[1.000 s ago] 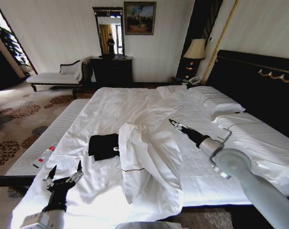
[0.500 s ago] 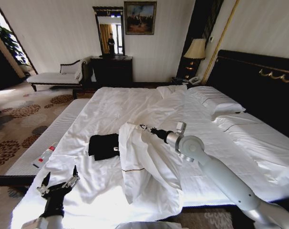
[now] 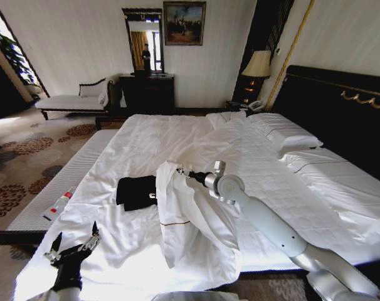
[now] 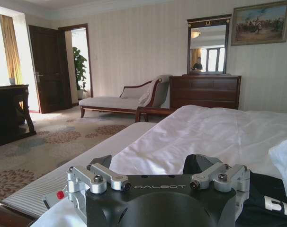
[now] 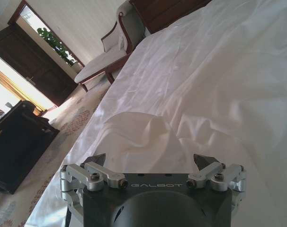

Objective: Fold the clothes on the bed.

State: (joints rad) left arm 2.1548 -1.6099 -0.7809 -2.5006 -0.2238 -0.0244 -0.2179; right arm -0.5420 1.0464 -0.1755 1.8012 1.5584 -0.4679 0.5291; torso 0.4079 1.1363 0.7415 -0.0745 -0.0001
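Right now the right gripper (image 3: 179, 170) is hanging over the middle of the bed (image 3: 290, 188), its fingers spread apart and holding nothing, with the tips just above the raised fold of the white duvet (image 3: 196, 219). From its own wrist camera, the right gripper (image 5: 150, 161) is pointing across that same rumpled white duvet (image 5: 139, 132) toward the side of the bed. The black T-shirt (image 3: 137, 191) is lying in a folded bundle on the sheet, just beside the duvet fold on the robot's left and apart from both grippers. Low at the near corner of the bed, the left gripper (image 3: 71, 241) is waiting with its fingers spread wide and nothing between them. From its wrist camera, the left gripper (image 4: 155, 165) is facing the far wall, and off to its right is the T-shirt (image 4: 262, 203), whose white lettering is showing at the edge. A small bottle with a red cap (image 3: 58, 205) is lying on the striped bench (image 3: 64, 182) alongside the bed.
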